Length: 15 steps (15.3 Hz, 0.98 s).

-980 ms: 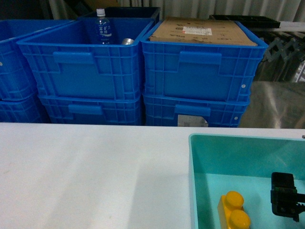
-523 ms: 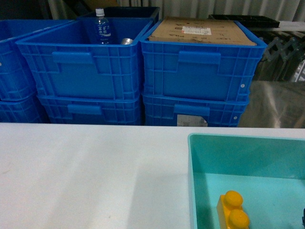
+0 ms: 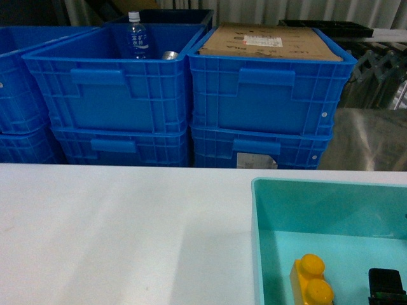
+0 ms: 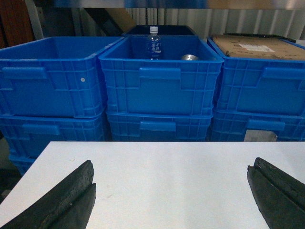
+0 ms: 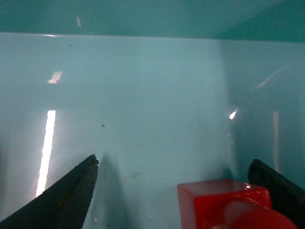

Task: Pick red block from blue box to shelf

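Note:
My right gripper (image 5: pixel 172 161) is open down inside the turquoise blue box (image 5: pixel 143 86). The red block (image 5: pixel 224 205) lies on the box floor between its fingers, close to the right finger (image 5: pixel 279 188) and well apart from the left one. In the head view only the black body of the right gripper (image 3: pixel 385 284) shows above the box floor, and the red block is hidden there. The blue box (image 3: pixel 318 185) stands at the table's near right. Shiny steel of the shelf (image 3: pixel 372 136) shows at the far right. My left gripper (image 4: pixel 170 164) hangs open over the white table, holding nothing.
A yellow two-stud brick (image 3: pixel 311 283) lies in the blue box, left of the right gripper. Stacked bright blue crates (image 3: pixel 114 95) line the table's far edge; one holds a water bottle (image 3: pixel 135 35), another cardboard (image 3: pixel 270 43). The white table (image 3: pixel 127 229) stretches left.
The right gripper sat higher in the box a second ago, nearly left the head view at the right edge, and now shows again lower down. The yellow brick has not moved.

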### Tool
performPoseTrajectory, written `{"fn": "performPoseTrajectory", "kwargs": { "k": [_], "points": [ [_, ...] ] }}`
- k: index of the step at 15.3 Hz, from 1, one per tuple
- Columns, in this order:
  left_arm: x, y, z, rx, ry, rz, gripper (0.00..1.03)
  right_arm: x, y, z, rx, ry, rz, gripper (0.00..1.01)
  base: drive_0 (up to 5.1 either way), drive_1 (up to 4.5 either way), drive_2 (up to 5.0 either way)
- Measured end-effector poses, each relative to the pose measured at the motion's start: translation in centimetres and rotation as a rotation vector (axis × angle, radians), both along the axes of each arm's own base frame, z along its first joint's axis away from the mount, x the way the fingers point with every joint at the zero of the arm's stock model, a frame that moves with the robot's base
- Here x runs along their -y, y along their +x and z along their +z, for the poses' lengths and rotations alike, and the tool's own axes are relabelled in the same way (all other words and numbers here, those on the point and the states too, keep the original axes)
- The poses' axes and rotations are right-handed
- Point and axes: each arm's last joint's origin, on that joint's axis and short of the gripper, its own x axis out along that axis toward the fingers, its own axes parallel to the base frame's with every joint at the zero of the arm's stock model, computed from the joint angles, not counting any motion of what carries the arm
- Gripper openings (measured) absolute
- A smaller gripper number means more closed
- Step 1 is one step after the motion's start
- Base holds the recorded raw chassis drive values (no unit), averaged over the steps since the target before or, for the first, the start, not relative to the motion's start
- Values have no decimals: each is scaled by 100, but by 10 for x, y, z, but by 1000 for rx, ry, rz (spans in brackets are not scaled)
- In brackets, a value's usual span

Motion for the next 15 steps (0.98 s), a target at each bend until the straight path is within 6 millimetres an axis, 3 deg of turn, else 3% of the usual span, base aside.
{"fn": "performPoseTrajectory", "kwargs": {
  "k": [1, 2, 3, 4, 10, 12, 15],
  "points": [
    [0, 0, 0, 0, 0, 0, 98, -2, 3, -1, -4, 3, -6, 87, 0, 0, 0],
    [0, 0, 0, 0, 0, 0, 98, -5, 8, -3, -9, 12, -19, 72, 0, 0, 0],
    [0, 0, 0, 0, 0, 0, 98, -7, 14, -4, -7, 19, -49, 39, 0, 0, 0],
    [0, 0, 0, 0, 0, 0, 98, -7, 14, -4, -4, 21, -49, 31, 0, 0, 0],
    [0, 0, 0, 0, 0, 0, 98, -5, 8, -1, 31, 9, -33, 29, 0, 0, 0],
    [0, 0, 0, 0, 0, 0, 98, -6, 3, 20, 60, 20, 17, 29, 0, 0, 0],
    [0, 0, 0, 0, 0, 0, 98, -7, 0, 75, 200, 49, 128, 29, 0, 0, 0]
  ]
}}
